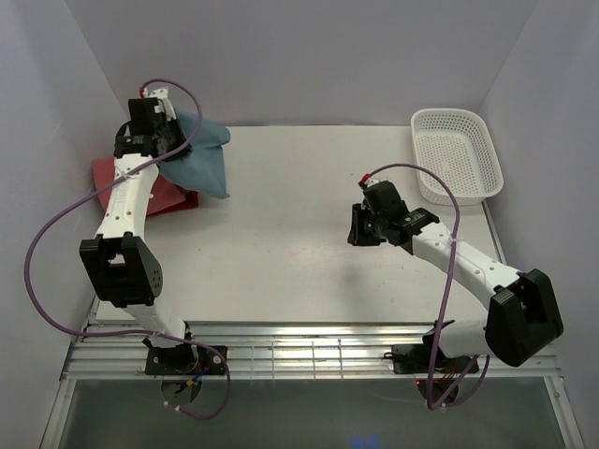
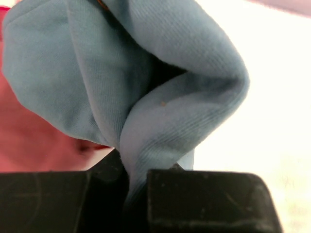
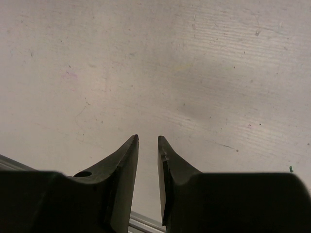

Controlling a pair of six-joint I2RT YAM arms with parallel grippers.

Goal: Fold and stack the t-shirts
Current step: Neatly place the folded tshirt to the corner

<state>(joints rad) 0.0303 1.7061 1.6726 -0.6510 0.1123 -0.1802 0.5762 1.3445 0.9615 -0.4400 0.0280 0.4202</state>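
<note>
Blue shirt (image 1: 201, 154) bunches in our clenched left hand (image 2: 138, 194) over the red shirt (image 1: 168, 195), probably for stacking. Our right hand (image 3: 148, 145) waits empty, slightly parted

left arm (image 1: 126, 201) stretched from near-left base way out to far left, elbow bent near base. left gripper (image 2: 138, 179) pinched tight on fold of teal shirt (image 2: 160, 97), cloth squeezed between both fingers. right arm (image 1: 468, 267) angled from near right in toward middle, wrist tipped down. right gripper (image 3: 148, 141) cracked open just a sliver, nothing between tips.
</note>
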